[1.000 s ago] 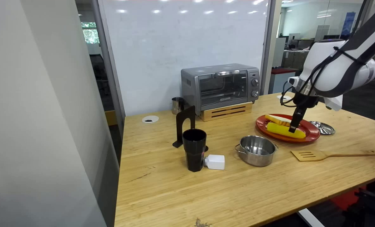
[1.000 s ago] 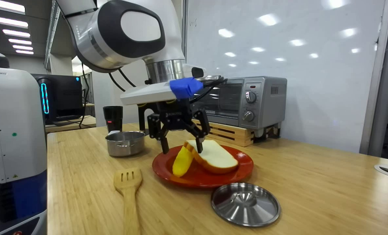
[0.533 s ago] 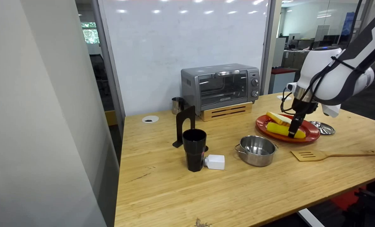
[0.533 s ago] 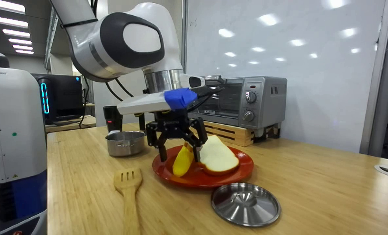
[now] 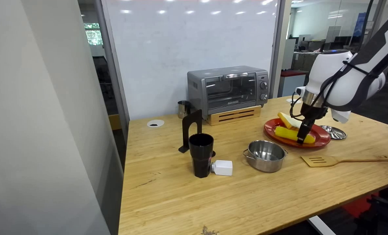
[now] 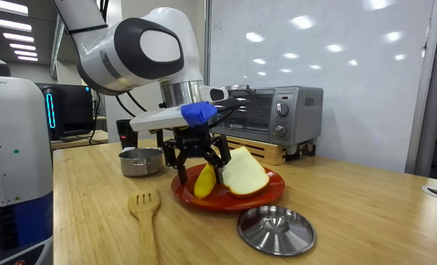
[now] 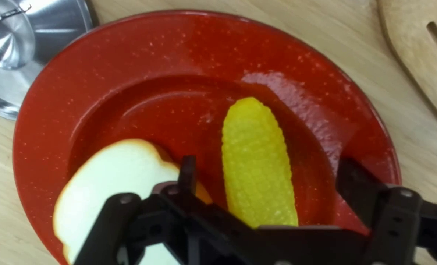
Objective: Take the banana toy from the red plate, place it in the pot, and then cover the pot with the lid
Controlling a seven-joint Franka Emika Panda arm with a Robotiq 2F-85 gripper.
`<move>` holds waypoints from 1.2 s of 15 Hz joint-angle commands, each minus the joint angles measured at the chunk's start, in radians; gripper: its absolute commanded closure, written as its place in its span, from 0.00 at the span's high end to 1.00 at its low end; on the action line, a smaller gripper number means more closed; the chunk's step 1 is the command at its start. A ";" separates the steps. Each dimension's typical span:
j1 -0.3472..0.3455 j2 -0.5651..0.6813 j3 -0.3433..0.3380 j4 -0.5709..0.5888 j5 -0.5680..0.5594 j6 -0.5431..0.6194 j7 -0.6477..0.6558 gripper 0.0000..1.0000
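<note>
While gripper (image 6: pixel 201 179) straddles corn-like yellow toy (image 7: pixel 259 165) (task's banana) on red plate (image 7: pixel 159 44), jaws stand wide; grasp seems step in hand. Next: likely close, clear of bread slice (image 7: pixel 112 176) at toy's eight o'clock (wrist view), then carry to pot (image 6: pixel 141 163), plate's nine-to-ten o'clock (exterior view).

The white-and-black arm (image 6: pixel 159 46) I operate from afar reaches in from an upper corner in both exterior views, its silver wrist collar (image 6: pixel 181 92) turned downward. A blue wrap (image 6: pixel 199 112) covers one end of the pale fitting (image 6: pixel 156 118) beneath, with black cables (image 6: pixel 234 105) just beside it. Below, I hold the black jaws parted and pointing down, slightly aslant; in the wrist view their fingertips (image 7: pixel 354 187) stand well apart.
</note>
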 commanded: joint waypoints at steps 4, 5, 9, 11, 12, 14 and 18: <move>0.014 0.023 -0.008 0.000 -0.038 0.026 0.045 0.49; 0.015 0.022 -0.009 0.000 -0.039 0.025 0.048 0.41; 0.015 0.019 -0.012 -0.003 -0.044 0.027 0.050 0.18; 0.014 0.018 -0.013 -0.005 -0.044 0.027 0.050 0.18; 0.014 0.008 -0.011 -0.007 -0.041 0.022 0.049 0.18; 0.021 -0.038 -0.006 -0.018 -0.039 -0.010 0.049 0.18; 0.039 -0.174 0.023 -0.060 -0.027 -0.094 0.029 0.18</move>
